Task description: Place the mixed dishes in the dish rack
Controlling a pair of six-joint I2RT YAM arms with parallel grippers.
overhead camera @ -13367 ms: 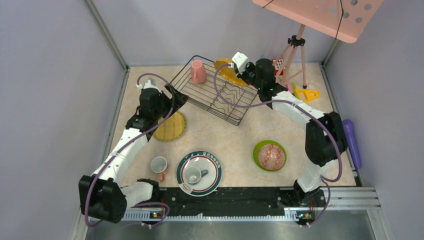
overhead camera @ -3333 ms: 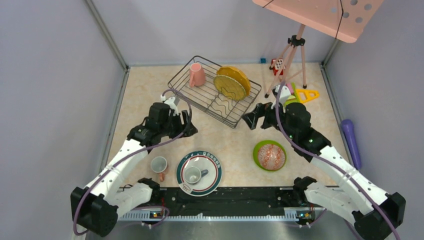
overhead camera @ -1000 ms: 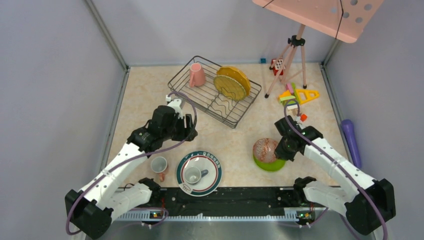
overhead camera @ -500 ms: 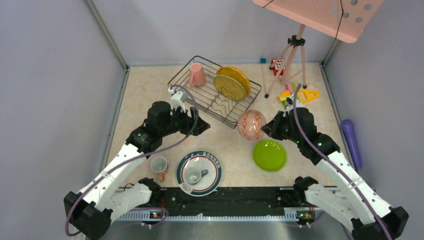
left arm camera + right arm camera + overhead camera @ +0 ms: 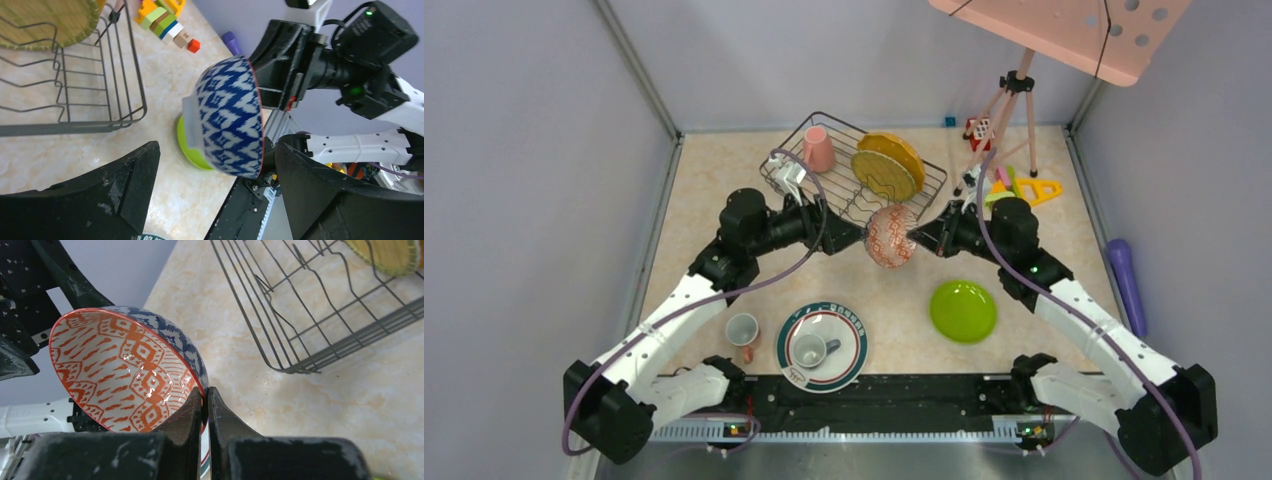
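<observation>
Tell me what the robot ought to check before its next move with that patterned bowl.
1. Right claw holds the bowl: ok, shut on its rim.
2. Left claw open wide enough to take it: ok, one finger on each side of the bowl, with gaps showing.
3. Bowl clear of the rack: ok, held up beside its near corner, apart from it.
4. Free room in the rack: ok, bare wavy dividers in front of the two plates.
5. Left claw level with the bowl's wall: ok, the wall shows between its open fingers.
</observation>
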